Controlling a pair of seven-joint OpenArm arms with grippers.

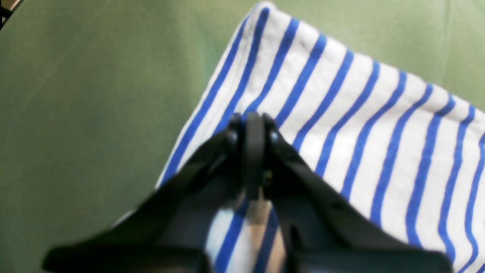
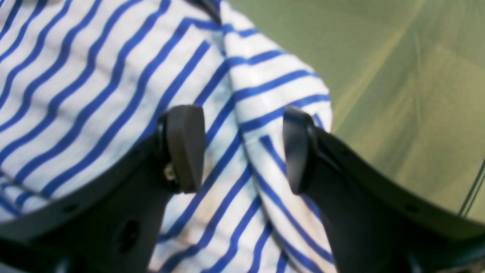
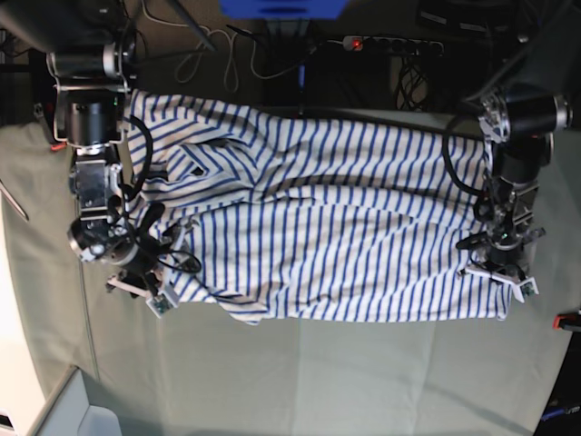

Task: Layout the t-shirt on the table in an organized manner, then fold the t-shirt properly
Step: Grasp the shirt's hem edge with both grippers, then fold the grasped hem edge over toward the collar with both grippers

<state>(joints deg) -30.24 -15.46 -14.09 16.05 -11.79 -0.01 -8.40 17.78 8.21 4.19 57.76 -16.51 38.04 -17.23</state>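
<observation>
Striped cotton lies spread but rumpled along the far edge of the green worktop (image 3: pixel 300 381): the left pincer (image 1: pixel 254 121) pinches the t-shirt (image 3: pixel 336 227) by its hem corner, the right pincer (image 2: pixel 242 148) spread above a bunched sleeve. Folding is not yet begun.

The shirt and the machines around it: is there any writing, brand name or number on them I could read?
None can be read.
T-shirt: only blue stripes, no print or label showing.
Left gripper and right gripper: plain black, no markings.
Power strip: a red light shows; any lettering is too small to read.
</observation>
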